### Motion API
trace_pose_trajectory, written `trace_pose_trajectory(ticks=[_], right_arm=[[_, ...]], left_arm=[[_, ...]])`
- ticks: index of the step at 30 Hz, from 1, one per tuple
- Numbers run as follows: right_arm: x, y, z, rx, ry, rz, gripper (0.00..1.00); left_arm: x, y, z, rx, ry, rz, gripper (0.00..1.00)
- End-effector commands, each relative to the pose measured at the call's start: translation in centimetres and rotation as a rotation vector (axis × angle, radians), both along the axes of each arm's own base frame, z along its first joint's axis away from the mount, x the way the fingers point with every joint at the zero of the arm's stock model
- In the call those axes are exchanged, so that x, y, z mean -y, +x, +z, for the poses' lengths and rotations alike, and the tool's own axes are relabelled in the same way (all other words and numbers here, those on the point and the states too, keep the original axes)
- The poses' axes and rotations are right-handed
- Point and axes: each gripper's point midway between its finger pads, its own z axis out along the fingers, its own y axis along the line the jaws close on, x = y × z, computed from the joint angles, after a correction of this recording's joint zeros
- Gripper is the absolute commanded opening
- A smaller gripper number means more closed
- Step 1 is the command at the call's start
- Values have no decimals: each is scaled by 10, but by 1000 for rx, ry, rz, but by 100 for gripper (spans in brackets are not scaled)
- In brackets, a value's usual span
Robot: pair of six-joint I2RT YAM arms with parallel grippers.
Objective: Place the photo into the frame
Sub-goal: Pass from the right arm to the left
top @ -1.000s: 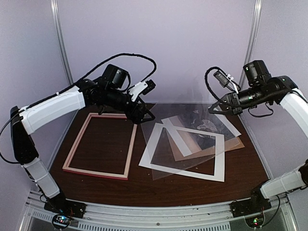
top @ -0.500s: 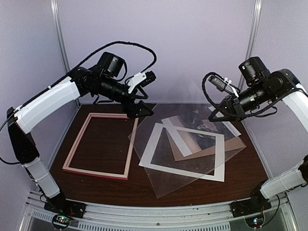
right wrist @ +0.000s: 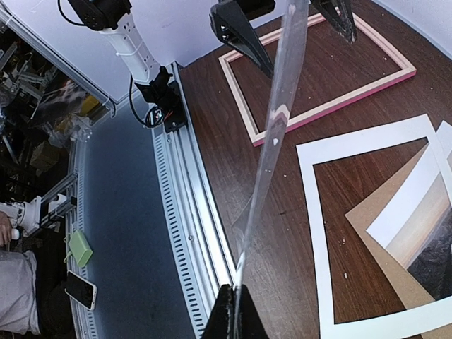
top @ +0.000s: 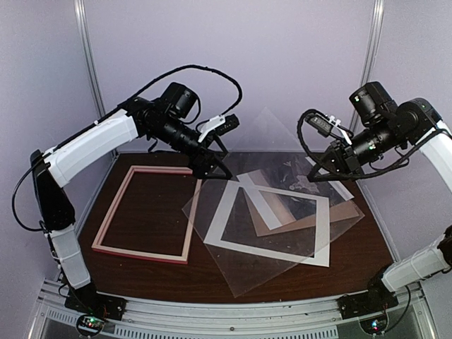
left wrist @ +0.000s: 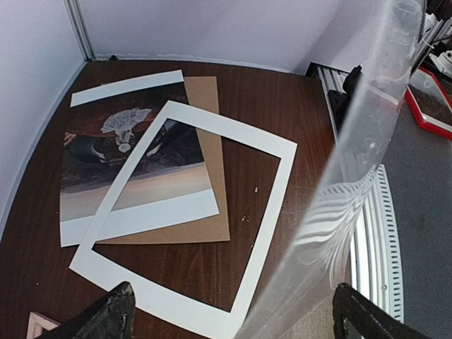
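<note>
The frame (top: 192, 212) lies flat at the table's left, pale wood side up with a pink outer edge; it also shows in the right wrist view (right wrist: 332, 106). The photo (top: 305, 189) lies at the right on a brown backing board (top: 345, 212), partly under a white mat (top: 321, 233). In the left wrist view the photo (left wrist: 120, 169) shows its dark landscape. My right gripper (top: 319, 171) is shut on a clear sheet (top: 282, 254) and holds it tilted above the mat. My left gripper (top: 212, 164) is open beside the sheet's left edge (left wrist: 353, 176).
The white mat (left wrist: 272, 191) overlaps the photo. The table's metal front rail (right wrist: 191, 233) runs along the near edge. The left gripper's fingers (right wrist: 240, 35) hang just right of the frame's right bar.
The right gripper has turned the clear sheet, which now reaches nearer the front edge. The left arm has lifted and moved a little right.
</note>
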Motion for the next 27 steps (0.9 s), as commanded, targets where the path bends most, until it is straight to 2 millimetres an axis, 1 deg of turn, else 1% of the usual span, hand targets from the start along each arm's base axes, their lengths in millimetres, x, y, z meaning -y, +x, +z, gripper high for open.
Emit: trace_pose_trajectory(ticks=[1, 4, 8, 9, 12, 16, 20, 27], right_arm=[[1, 2, 6, 58, -7, 9, 0], [5, 8, 4, 79, -36, -31, 0], [6, 15, 3, 90, -51, -61, 0], [7, 16, 2, 93, -56, -67, 0], [8, 23, 0, 95, -70, -88, 0], [9, 30, -2, 97, -74, -107, 0], [11, 37, -3, 94, -77, -132, 0], [11, 46, 1, 100, -57, -168, 0]], left_arm=[[6, -4, 3, -26, -36, -66, 97], [7, -9, 1, -54, -47, -89, 96], [5, -15, -5, -91, -44, -103, 88], [4, -16, -6, -103, -45, -104, 85], [1, -18, -7, -141, -60, -117, 65], [-3, -16, -8, -184, -67, -114, 49], [-9, -14, -7, -206, -74, -104, 41], [-8, -17, -9, -240, -84, -117, 31]])
